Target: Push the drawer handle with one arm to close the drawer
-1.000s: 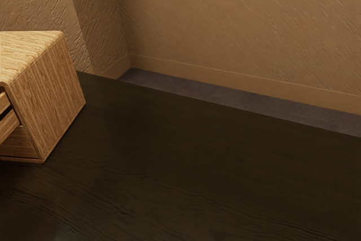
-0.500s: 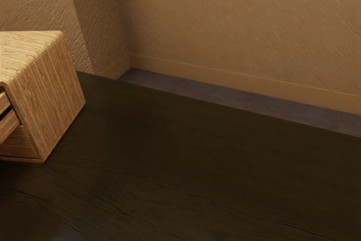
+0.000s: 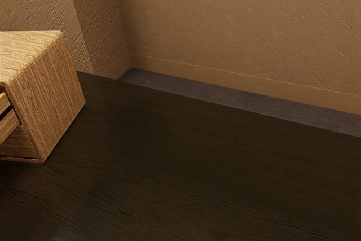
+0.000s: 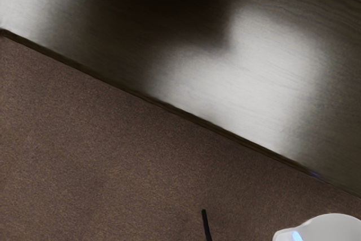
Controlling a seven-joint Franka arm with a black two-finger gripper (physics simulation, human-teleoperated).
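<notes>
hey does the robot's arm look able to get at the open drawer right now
Probably yes, though I can't be sure: the drawer juts out of its cabinet, and I see nothing blocking its visible side.

Cabinet (image 3: pixel 49 101) cut off, drawers (image 3: pixel 8 125) cropped, white shape (image 4: pixel 333 228) partial

Dark wood-grained counter (image 3: pixel 197 167), pale glare (image 4: pixel 271 71) near one edge, brown carpet (image 4: pixel 113 150) below that edge, rough tan wall (image 3: pixel 237 21) beyond the far edge — baseboard (image 3: pixel 225 79) along its foot, grey-blue floor strip (image 3: pixel 225 96) between
</notes>
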